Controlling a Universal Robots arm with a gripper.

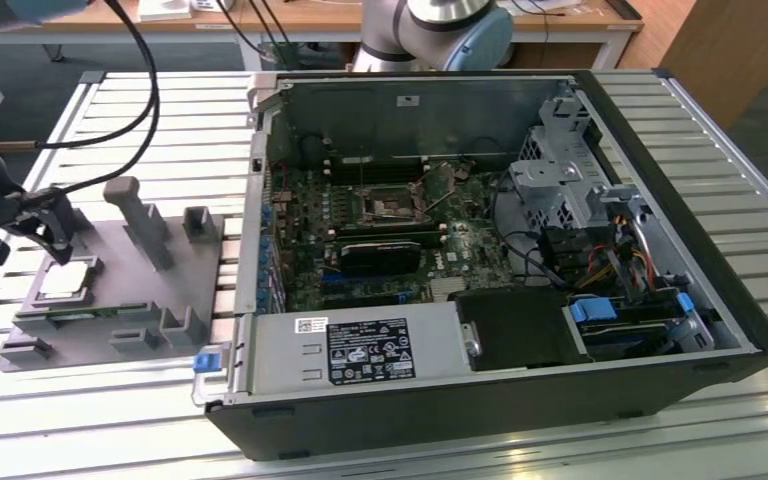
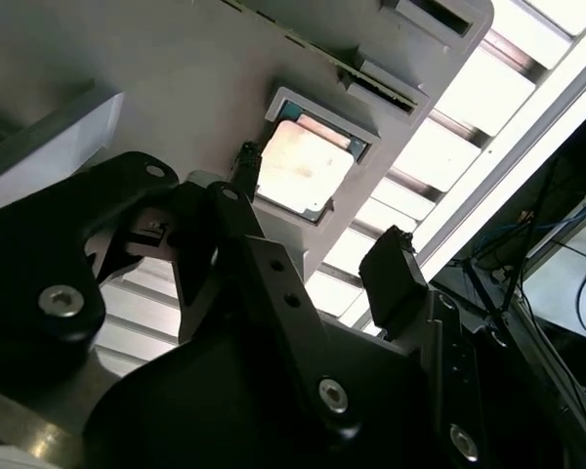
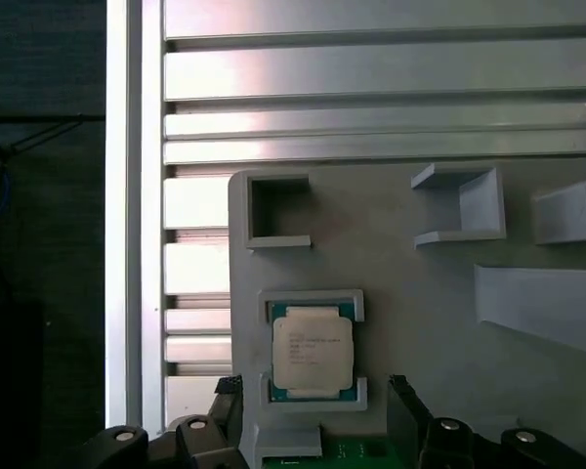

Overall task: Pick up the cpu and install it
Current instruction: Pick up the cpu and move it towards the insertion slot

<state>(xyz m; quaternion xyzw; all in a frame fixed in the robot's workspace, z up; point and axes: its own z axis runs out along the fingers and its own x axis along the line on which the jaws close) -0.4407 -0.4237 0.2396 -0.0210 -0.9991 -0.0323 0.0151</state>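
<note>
The gripper (image 3: 313,391) hovers over the cpu (image 3: 313,350), jaws apart on either side. The cpu lies in a tray (image 3: 430,332) recess.

Silver cpu (image 3: 313,350) flat in grey holder (image 3: 420,293)

The gripper (image 1: 51,232) is held low at the exterior view's left, pointed downward, with its two black fingers (image 3: 406,412) spread well apart.

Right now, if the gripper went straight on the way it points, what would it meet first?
Probably the cpu, lying in its pocket on the grey holder: the open gripper points down at it, fingers either side. How far above is unclear.
</note>
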